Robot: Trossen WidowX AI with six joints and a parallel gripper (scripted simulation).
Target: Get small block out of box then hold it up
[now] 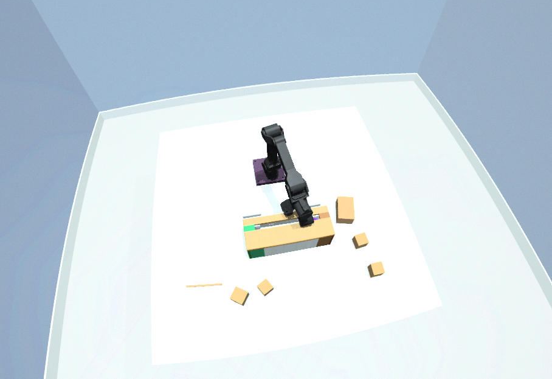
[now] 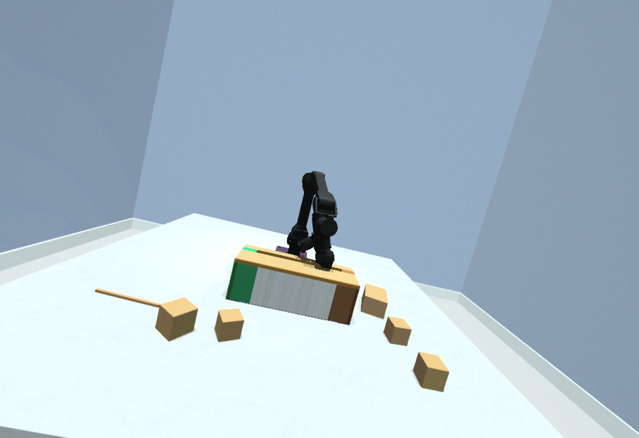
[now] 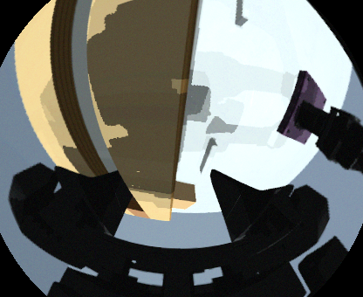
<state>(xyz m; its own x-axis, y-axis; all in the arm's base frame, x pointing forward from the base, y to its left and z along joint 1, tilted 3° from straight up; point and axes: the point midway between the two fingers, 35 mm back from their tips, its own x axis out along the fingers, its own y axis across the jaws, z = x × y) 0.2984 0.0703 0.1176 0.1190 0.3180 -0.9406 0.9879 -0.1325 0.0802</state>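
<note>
The wooden box (image 1: pixel 287 236) (image 2: pixel 295 267) (image 3: pixel 137 79) stands upright, with a long slot along its top. Its pale front panel (image 2: pixel 294 291) has a green end (image 1: pixel 256 252) (image 2: pixel 242 282) at the left and a brown end (image 1: pixel 325 241) (image 2: pixel 343 304) at the right. A small purple patch (image 1: pixel 315 219), apparently the block, shows in the slot just right of the gripper in the top view; the rest is hidden. My gripper (image 1: pixel 296 215) (image 2: pixel 314 252) (image 3: pixel 177 169) is open and empty, low over the box's right half. One finger is at the slot, the other near the back edge; fingertip depth is hidden.
A larger wooden block (image 1: pixel 345 209) (image 2: pixel 374 300) stands close to the box's right end. Small cubes (image 1: pixel 360 239) (image 1: pixel 376 269) lie front right, others (image 1: pixel 265 286) (image 1: pixel 239 295) front left, beside a thin stick (image 1: pixel 203 285) (image 2: pixel 126 297). The arm's purple base (image 3: pixel 293 118) is behind the box.
</note>
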